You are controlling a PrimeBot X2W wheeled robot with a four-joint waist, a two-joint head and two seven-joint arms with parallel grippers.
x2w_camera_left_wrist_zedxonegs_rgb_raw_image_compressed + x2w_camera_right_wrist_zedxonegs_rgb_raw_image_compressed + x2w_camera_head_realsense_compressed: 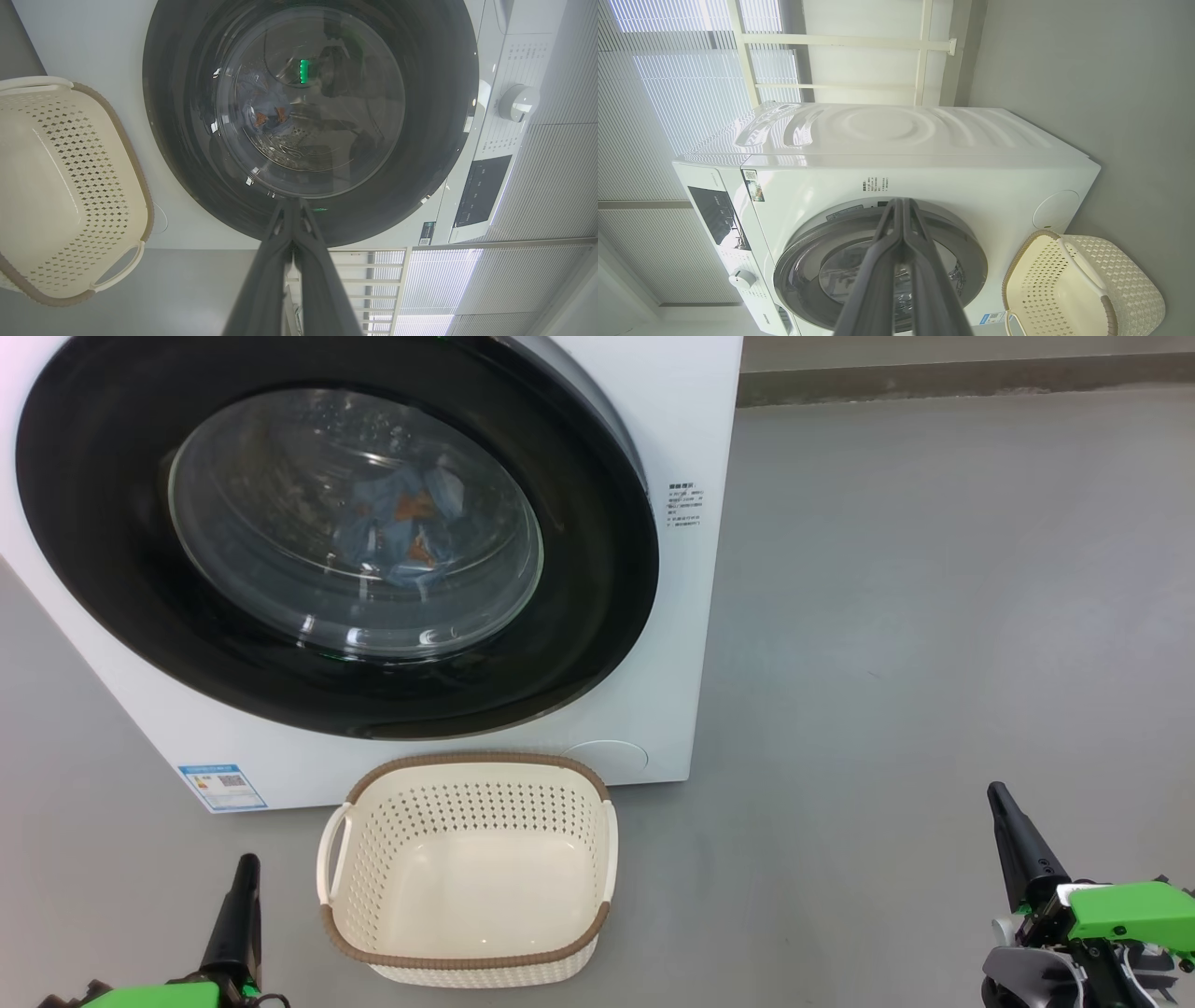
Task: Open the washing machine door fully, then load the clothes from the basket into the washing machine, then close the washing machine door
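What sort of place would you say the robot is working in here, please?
Probably a home laundry corner: a big white boxy front-loading washing machine stands on a grey floor, a cream perforated plastic basket with a brown rim sits before it, and white slatted window blinds hang behind.

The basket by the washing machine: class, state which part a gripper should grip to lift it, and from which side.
Probably a side handle of the basket: a thin loop standing off the side, leaving a gap for one finger. Come from above, since the basket sits upright, mouth up.
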